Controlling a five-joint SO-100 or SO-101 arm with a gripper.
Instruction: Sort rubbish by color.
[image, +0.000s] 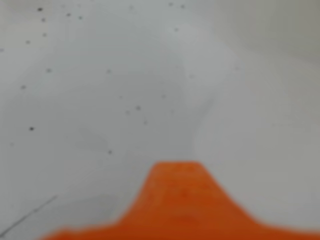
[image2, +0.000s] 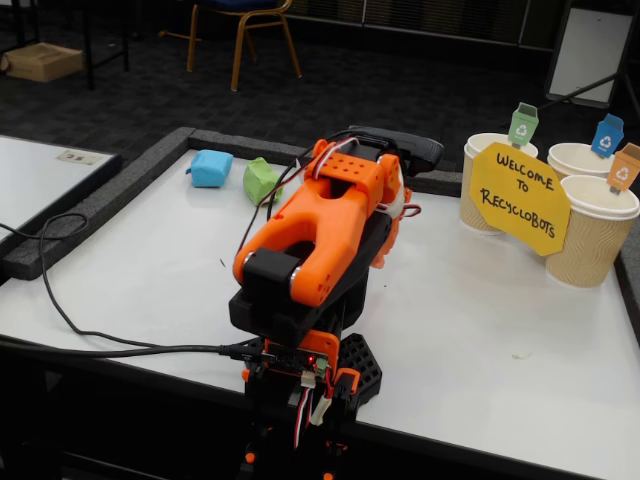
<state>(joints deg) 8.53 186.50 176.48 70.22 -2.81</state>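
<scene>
Two pieces of rubbish lie at the table's far left in the fixed view: a light blue paper wad (image2: 211, 167) and, just right of it, a green paper wad (image2: 262, 181). The orange arm is folded back over its base. My gripper (image2: 388, 245) points down behind the arm, right of the green wad and apart from it, mostly hidden. The wrist view is blurred and shows only one orange finger (image: 177, 200) above bare white table (image: 100, 100), with no rubbish in it. How the jaws stand does not show.
Three tan paper cups (image2: 590, 235) with small coloured recycling tags stand at the far right behind a yellow sign (image2: 520, 197). A black cable (image2: 70, 300) runs across the table's left side. A raised dark foam border (image2: 90, 215) edges the table.
</scene>
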